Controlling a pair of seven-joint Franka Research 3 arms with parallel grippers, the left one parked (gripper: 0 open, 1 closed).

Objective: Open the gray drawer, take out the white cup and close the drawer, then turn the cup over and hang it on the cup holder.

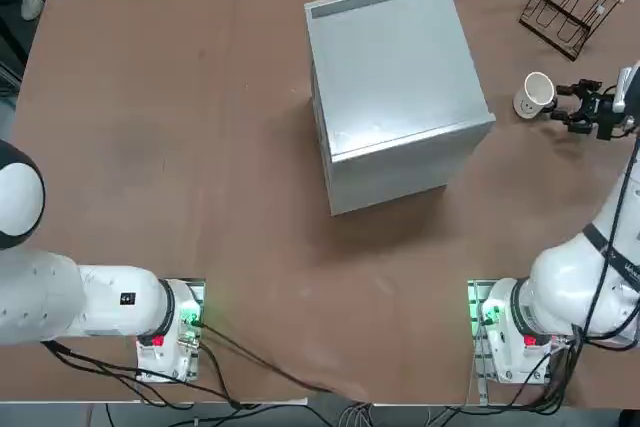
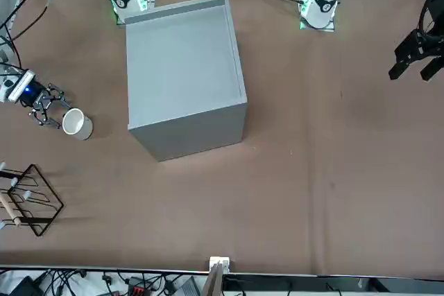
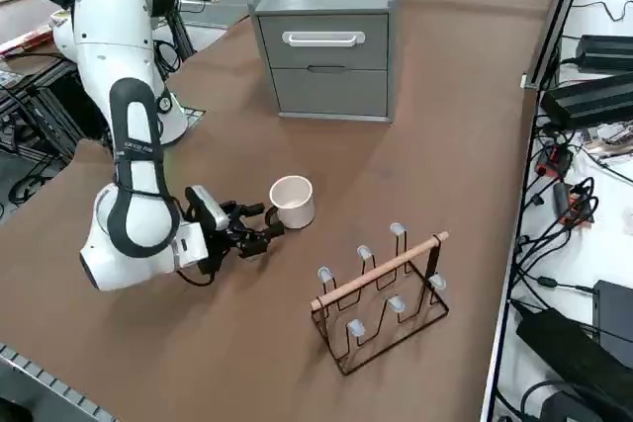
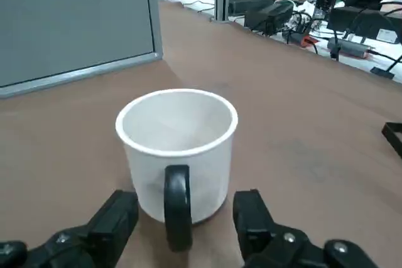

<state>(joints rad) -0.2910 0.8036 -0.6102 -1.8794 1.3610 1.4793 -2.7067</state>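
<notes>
Top view: overhead, arm bases at bottom. Front view: across the brown table [image 2: 291, 171], facing the robot. Right side view: raised, diagonal. Wrist view: close, low. All four share the small white ceramic mug [image 4: 177, 149].

Bright even room light, soft shadows, sharp views

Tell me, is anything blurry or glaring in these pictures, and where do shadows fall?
Right wrist view: the small white ceramic cup is sharp, while the room behind is soft and the open right gripper fingers slightly blurred. Top view: the boxy gray metal cabinet shows a pale sheen on top. Right side view: the dark wire cup holder throws only a faint shadow on the brown table.
</notes>
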